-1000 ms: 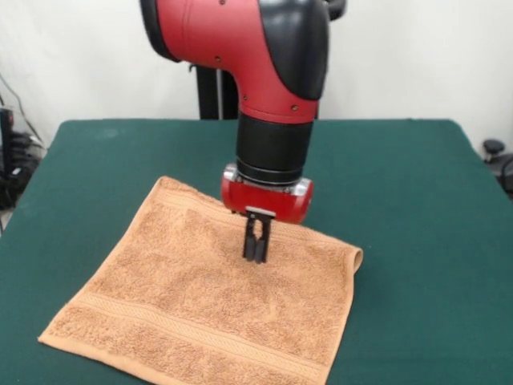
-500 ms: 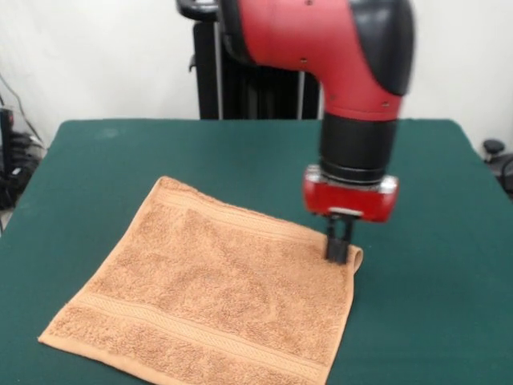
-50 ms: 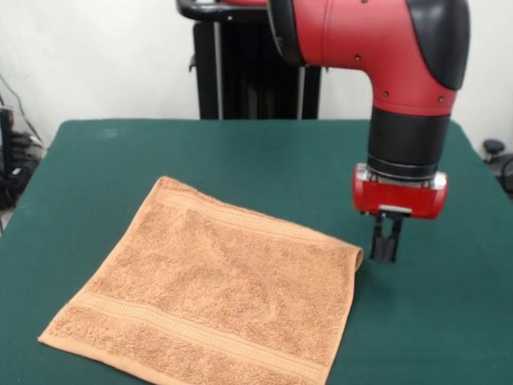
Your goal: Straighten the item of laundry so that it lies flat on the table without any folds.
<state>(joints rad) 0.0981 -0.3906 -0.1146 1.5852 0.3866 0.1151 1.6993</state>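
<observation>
Orange-tan terry towel (image 3: 210, 293), roughly square and looped in texture, lies spread on the dark green felt-like surface (image 3: 104, 168), off to one side of my end effector (image 3: 385, 258) and slightly nearer the camera than it. Its nap looks soft and pebbly, with shallow ripples across the middle. A woven band stripe (image 3: 196, 330) runs parallel to the towel's near edge, and a second flatter band (image 3: 240, 218) runs along the far edge. The corner closest to my end effector (image 3: 353, 258) is not flat: the cloth curls up and over there into a small rounded lip, and that side edge looks doubled. The other three corners sit flat against the felt.

My end effector hangs just beside that curled corner, past the towel's edge, over bare green felt and apart from the cloth. Its two slim black fingers (image 3: 391, 241) point straight down and stand close together with only a thin slit between them, and they hold nothing. Above them sits a glossy red rounded wrist housing with a silvery metal ring (image 3: 399, 189), then a matte black cylindrical collar (image 3: 407, 143), then the smooth red and black shell of my arm (image 3: 377, 40). Whether the fingertips touch the felt I cannot tell.
</observation>
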